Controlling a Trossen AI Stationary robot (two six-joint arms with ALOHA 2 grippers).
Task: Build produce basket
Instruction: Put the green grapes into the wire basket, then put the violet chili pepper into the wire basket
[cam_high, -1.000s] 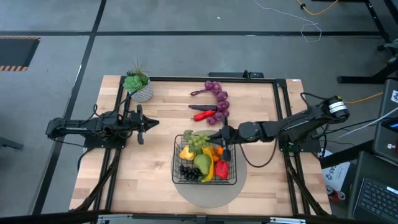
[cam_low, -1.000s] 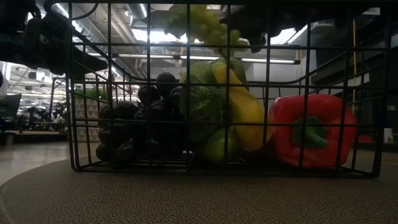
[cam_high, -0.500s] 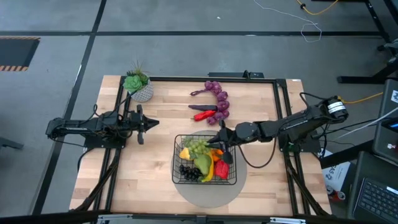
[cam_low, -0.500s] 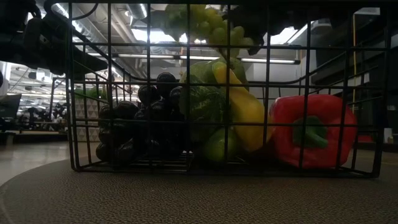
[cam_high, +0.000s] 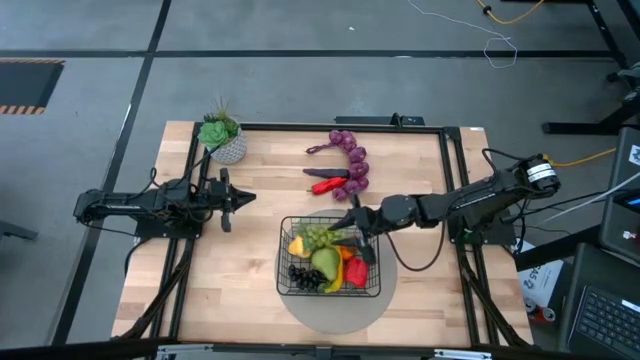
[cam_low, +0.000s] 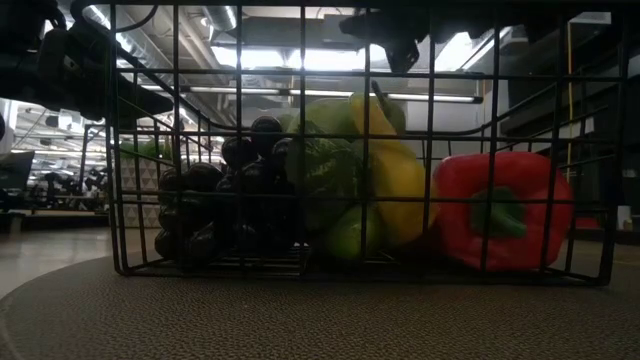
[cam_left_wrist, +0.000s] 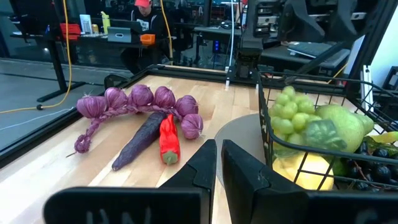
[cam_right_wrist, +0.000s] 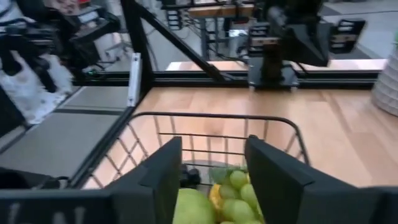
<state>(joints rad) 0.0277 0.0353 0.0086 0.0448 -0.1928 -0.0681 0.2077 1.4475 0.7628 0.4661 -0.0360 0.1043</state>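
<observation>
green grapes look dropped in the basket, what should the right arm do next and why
Probably lift the right gripper clear of the basket and head for the string of purple onions or red pepper on the table. Its fingers stand open and empty, the green grapes rest inside, and the left gripper waits off to the side.

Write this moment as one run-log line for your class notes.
right gripper: open, above black wire-mesh basket | green grape bunch: in basket | left gripper: shut, waiting left | string of purple onions: on table
</observation>
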